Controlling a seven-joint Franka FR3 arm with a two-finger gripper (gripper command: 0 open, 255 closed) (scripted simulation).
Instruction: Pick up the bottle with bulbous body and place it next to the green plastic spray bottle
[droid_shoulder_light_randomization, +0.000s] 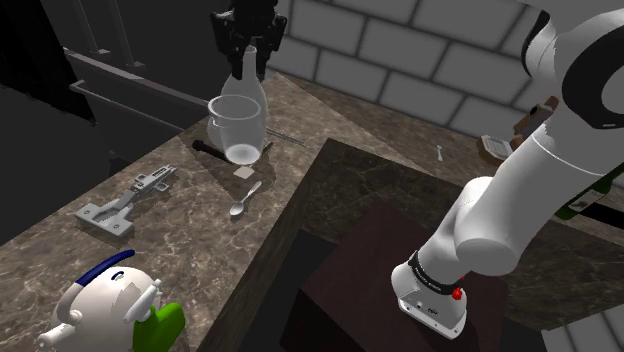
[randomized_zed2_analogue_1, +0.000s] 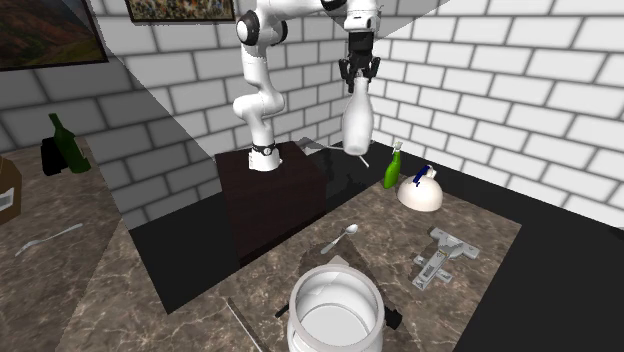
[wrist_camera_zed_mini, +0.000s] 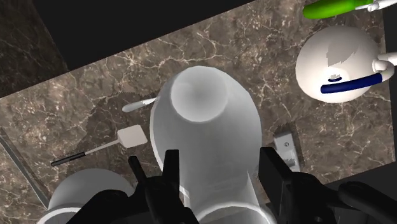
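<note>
**A:** Where's the bottle (randomized_zed2_analogue_1: 358, 120)?

**B:** The black tool (randomized_zed2_analogue_1: 359, 76) is clenched on its slim neck. It hangs straight under the tool, up off the tabletop (wrist_camera_zed_mini: 254, 51). It's pale and smooth, swelling into a round body.

**A:** What's the room like underneath?

**B:** There's brown veined marble directly below. A spoon (wrist_camera_zed_mini: 139, 105) and a small flat spatula (wrist_camera_zed_mini: 130, 137) lie off to one side of the tool. A see-through cup (droid_shoulder_light_randomization: 237, 128) sits close by them. The tabletop's edge runs nearby, with a black strip beyond it.

**A:** And the spray bottle (randomized_zed2_analogue_1: 392, 170)?

**B:** It's green and upright, farther out from the tool. It stands just beside a white domed thing (randomized_zed2_analogue_1: 422, 192) with a blue handle. A grey metal hinge (randomized_zed2_analogue_1: 440, 257) lies flat nearer the tool than those.
</note>
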